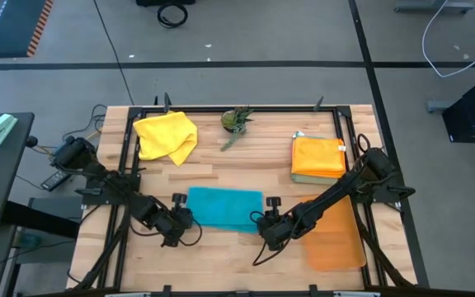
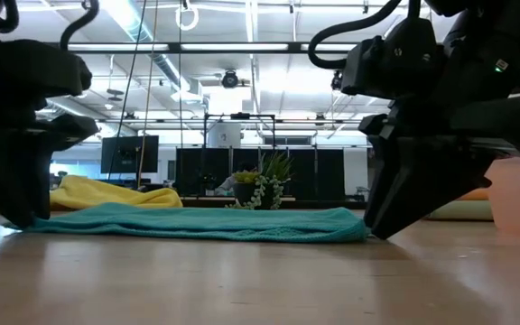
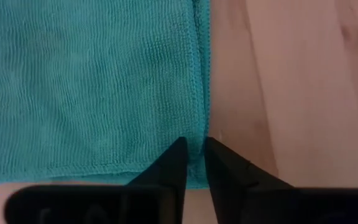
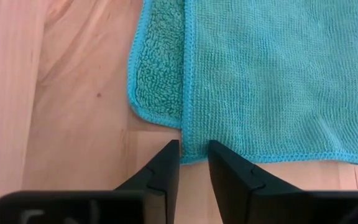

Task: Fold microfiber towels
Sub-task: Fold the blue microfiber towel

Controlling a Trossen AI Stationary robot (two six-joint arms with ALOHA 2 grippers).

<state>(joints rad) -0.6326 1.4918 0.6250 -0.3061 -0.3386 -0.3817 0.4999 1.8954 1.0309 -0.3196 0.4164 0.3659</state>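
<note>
A teal microfiber towel [image 1: 225, 206] lies flat on the wooden table [image 1: 221, 165], folded into a rectangle with a lower layer peeking out at one end [image 4: 157, 81]. My left gripper [image 1: 190, 224] [image 3: 196, 152] is closing on the towel's near left corner. My right gripper [image 1: 264, 226] [image 4: 192, 155] stands at the near right corner, open by a narrow gap, with the corner [image 4: 190, 155] between its fingers. In the low view the towel [image 2: 197, 223] lies between the two dark grippers. A crumpled yellow towel [image 1: 165, 136] lies at the far left. My left gripper has the towel's side edge at the near left corner [image 3: 197, 134] between its two fingertips. The fingers slant down from the left side. The towel lies flat on the table; one layer or several, I cannot tell.
A stack of folded towels, orange on top [image 1: 317, 155], sits at the far right. A translucent orange mat [image 1: 336, 241] lies at the near right, under my right arm. A small green plant [image 1: 236, 121] stands at the far middle. Bare wood lies between the towels.
</note>
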